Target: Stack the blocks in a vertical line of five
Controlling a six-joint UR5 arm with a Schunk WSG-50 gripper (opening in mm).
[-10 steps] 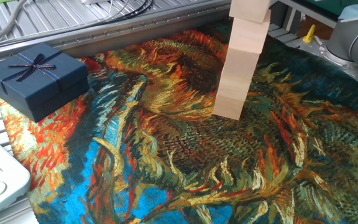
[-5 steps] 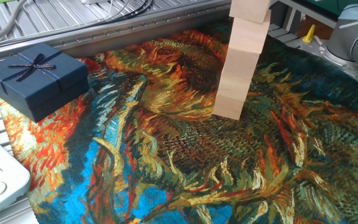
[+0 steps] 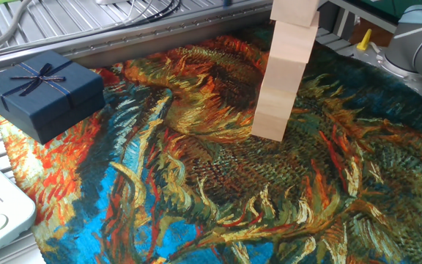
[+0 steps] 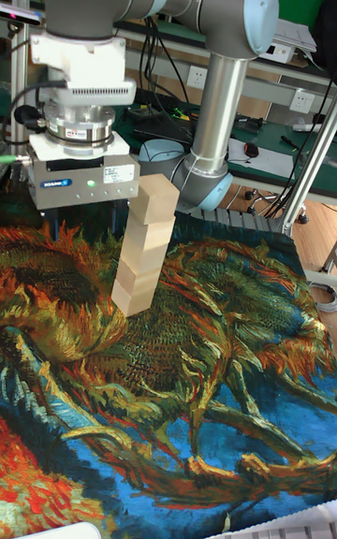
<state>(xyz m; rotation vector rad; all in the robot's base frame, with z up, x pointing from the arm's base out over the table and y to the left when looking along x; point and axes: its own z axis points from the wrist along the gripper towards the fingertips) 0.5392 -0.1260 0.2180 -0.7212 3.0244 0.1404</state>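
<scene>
Wooden blocks (image 4: pixel 143 247), light, rigid, smooth; stack leans, so grip flat opposite faces. Fingers' (image 4: pixel 54 219) state indeterminate.

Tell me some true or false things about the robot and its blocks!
1. The blocks are piled in one tower. True.
2. The gift box is red. False: it is navy blue with a ribbon bow.
3. The hand is gripping the top block. False: its fingers are spread and hold nothing, beside the tower.
4. The tower stands on a colourful sunflower-painting cloth. True.
</scene>
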